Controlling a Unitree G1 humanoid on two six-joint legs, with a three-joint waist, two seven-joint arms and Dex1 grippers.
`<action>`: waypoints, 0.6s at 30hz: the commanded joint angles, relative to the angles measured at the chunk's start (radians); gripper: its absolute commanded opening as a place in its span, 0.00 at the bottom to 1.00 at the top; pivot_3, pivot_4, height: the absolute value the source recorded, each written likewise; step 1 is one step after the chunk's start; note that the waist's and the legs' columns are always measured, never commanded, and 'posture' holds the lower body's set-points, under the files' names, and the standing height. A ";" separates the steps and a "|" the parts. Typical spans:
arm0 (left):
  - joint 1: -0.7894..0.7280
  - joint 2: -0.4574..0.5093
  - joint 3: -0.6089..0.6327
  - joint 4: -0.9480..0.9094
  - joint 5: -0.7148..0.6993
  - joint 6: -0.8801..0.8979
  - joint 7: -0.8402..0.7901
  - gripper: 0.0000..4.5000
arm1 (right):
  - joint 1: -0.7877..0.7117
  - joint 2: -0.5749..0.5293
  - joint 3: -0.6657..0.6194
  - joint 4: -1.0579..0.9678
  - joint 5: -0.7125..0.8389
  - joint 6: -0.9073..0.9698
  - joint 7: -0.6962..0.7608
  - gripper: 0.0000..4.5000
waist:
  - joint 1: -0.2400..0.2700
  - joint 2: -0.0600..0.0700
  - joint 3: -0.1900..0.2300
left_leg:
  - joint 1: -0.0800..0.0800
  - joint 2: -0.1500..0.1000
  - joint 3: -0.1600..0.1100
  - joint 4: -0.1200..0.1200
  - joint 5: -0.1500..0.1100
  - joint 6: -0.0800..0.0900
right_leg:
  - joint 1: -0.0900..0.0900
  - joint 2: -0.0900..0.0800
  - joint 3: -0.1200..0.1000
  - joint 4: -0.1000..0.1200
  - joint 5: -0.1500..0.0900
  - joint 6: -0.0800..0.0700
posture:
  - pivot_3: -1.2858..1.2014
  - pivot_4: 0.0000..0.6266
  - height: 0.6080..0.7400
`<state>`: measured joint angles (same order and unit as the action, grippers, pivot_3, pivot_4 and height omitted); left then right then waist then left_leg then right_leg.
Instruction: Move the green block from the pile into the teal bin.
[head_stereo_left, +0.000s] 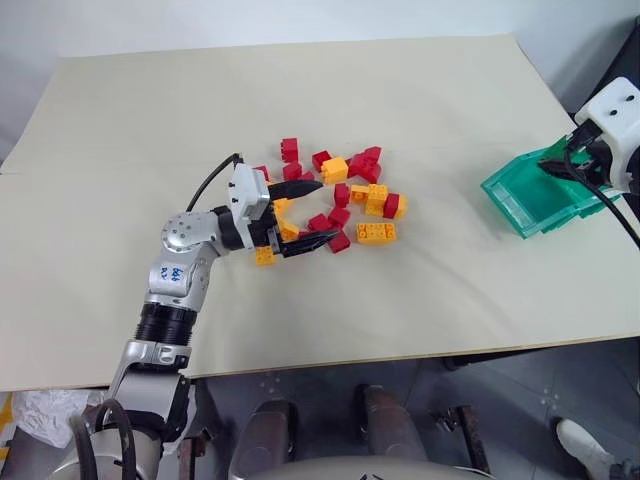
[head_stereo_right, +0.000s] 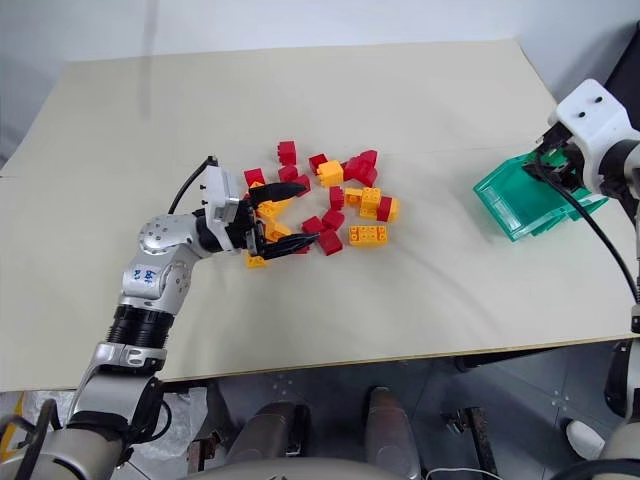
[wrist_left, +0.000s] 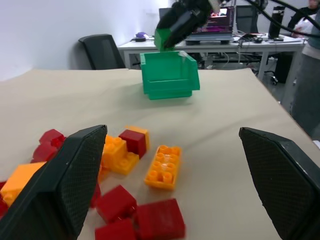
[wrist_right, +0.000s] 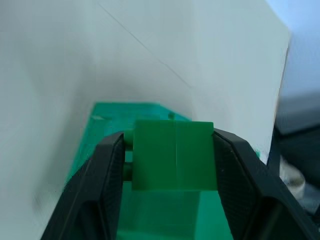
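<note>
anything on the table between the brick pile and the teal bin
No, that stretch is bare tabletop. In the left eye view nothing lies between the pile and the teal bin.

office, desks (wrist_left: 200, 44), chair (wrist_left: 102, 50), laptop (wrist_left: 220, 22)

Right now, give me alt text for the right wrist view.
The right gripper, its two black fingers shut on the small green plastic studded block, holds it directly above the teal plastic bin, with pale table behind.

Green block (wrist_right: 172, 155) (jaw-pinched) hangs above teal bin (head_stereo_left: 520, 195).
</note>
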<state>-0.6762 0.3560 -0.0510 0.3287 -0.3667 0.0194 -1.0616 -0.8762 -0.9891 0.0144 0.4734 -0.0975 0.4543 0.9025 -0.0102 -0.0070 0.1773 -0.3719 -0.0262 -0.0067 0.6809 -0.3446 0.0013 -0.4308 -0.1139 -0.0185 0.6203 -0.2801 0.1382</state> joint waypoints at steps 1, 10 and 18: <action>-0.054 -0.010 -0.012 0.068 0.037 -0.037 -0.013 1.00 | -0.065 0.022 0.035 0.093 -0.065 -0.089 -0.092 0.56 | 0.000 0.000 0.000 | 0.000 0.000 0.001 0.000 0.000 0.000 | 0.000 0.000 0.000 0.000 0.000 0.000 | 0.52 0.24 1.00; -0.040 0.028 0.078 0.068 -0.014 0.000 -0.032 1.00 | -0.059 0.004 0.040 0.072 -0.053 -0.086 -0.042 1.00 | 0.007 0.000 0.000 | -0.003 0.003 0.002 0.000 0.000 0.000 | -0.001 -0.001 -0.002 -0.002 0.001 0.001 | 0.52 0.24 1.00; 0.162 0.193 0.217 -0.106 -0.131 0.272 0.007 1.00 | 0.104 0.068 -0.061 -0.172 0.169 -0.012 0.116 1.00 | -0.001 0.000 0.000 | -0.002 0.005 -0.005 0.000 0.000 0.000 | -0.001 0.000 -0.002 -0.001 0.001 0.001 | 0.52 0.24 1.00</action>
<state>-0.5383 0.5197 0.1147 0.2703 -0.4565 0.2432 -1.0607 -0.7929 -0.9269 -0.0027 0.3701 0.0055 0.4258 0.9828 -0.0109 -0.0067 0.1775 -0.3738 -0.0207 -0.0117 0.6809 -0.3451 0.0014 -0.4311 -0.1137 -0.0203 0.6190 -0.2795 0.1393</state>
